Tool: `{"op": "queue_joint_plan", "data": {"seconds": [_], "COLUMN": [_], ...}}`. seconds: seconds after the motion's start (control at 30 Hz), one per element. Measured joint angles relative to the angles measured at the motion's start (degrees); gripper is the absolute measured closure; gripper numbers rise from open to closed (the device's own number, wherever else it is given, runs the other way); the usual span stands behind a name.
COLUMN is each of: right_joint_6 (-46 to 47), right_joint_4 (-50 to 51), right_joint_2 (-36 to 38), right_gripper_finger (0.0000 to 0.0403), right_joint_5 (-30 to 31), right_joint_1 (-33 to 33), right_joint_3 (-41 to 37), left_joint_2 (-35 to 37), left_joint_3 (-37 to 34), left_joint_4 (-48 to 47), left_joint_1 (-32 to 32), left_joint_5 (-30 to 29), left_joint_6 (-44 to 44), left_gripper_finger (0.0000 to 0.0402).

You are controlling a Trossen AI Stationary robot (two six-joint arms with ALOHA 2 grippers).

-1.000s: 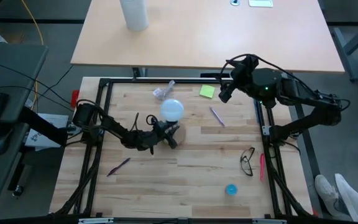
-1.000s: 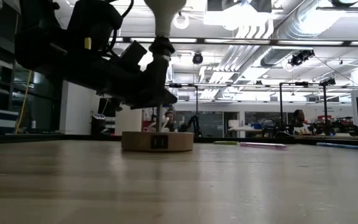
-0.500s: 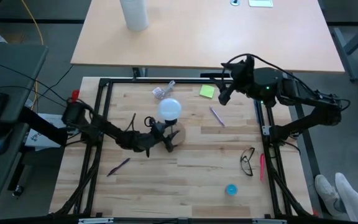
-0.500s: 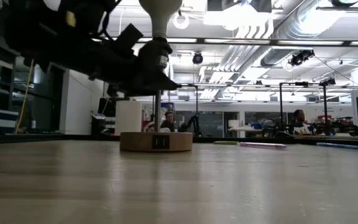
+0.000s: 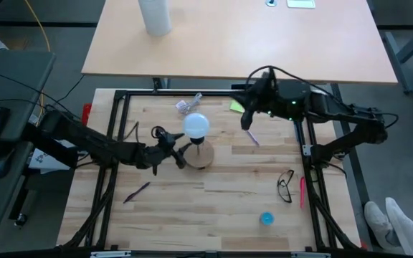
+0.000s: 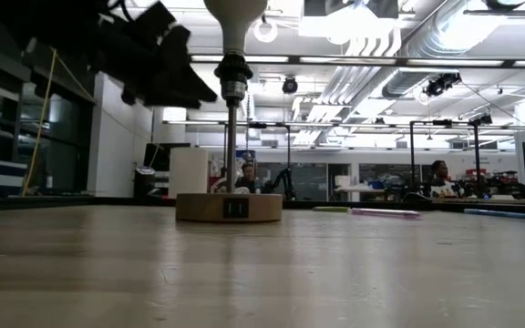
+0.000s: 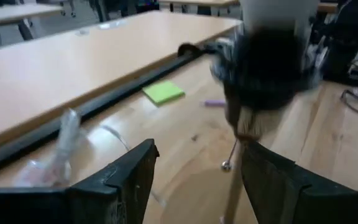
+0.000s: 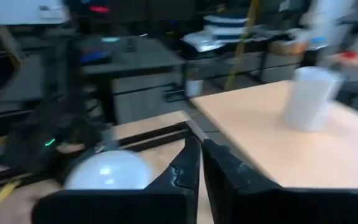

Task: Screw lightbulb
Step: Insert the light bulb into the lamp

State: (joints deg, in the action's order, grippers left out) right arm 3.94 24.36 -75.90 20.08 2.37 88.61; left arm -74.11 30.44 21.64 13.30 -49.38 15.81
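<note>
The white lightbulb (image 5: pixel 196 125) stands upright with its screw base in the black socket (image 6: pixel 233 77). The socket tops a thin post on the round wooden disc (image 5: pixel 199 156). My left gripper (image 5: pixel 172 145) is open just to the left of the post, and its fingers (image 7: pixel 129 177) stand short of the socket and touch nothing. My right gripper (image 5: pixel 247 120) hovers shut to the right of the bulb, with the bulb (image 8: pixel 107 173) in front of its fingers (image 8: pixel 201 168).
A green sticky note (image 5: pixel 238 105) and a purple pen (image 5: pixel 250 134) lie under the right arm. A clear wrapper (image 5: pixel 187 105) lies behind the bulb. Glasses (image 5: pixel 285 185), a blue cap (image 5: pixel 266 218) and a dark pen (image 5: pixel 138 191) lie nearer. A white cylinder (image 5: pixel 155 16) stands on the far table.
My left gripper has let go of the socket post and drawn back toward the table's left edge, with its fingers spread. My right gripper has moved toward the bulb. The bulb stays upright in the socket.
</note>
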Motion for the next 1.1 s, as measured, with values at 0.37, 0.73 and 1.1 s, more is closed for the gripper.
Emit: {"op": "queue_joint_plan", "data": {"seconds": [0.37, 0.73, 1.1], "right_joint_6": [6.3, 7.7, 8.6], "right_joint_4": [-6.3, 8.7, 15.8], "right_joint_2": [-6.0, -6.5, -6.2], "right_gripper_finger": [0.0402, 0.0403, 0.0403], "right_joint_5": [-16.1, -14.6, -12.0], "right_joint_1": [0.0, -0.2, -4.5], "right_joint_3": [0.0, -0.5, -5.2], "left_joint_2": [24.1, 23.2, -1.3], "left_joint_3": [2.4, 24.4, 61.3], "left_joint_4": [-9.7, -25.5, -66.0], "left_joint_1": [0.0, -7.4, -19.0], "left_joint_5": [-2.0, 12.8, 45.1], "left_joint_6": [-4.0, -9.7, -4.2], "left_gripper_finger": [0.0237, 0.04, 0.0401]}}
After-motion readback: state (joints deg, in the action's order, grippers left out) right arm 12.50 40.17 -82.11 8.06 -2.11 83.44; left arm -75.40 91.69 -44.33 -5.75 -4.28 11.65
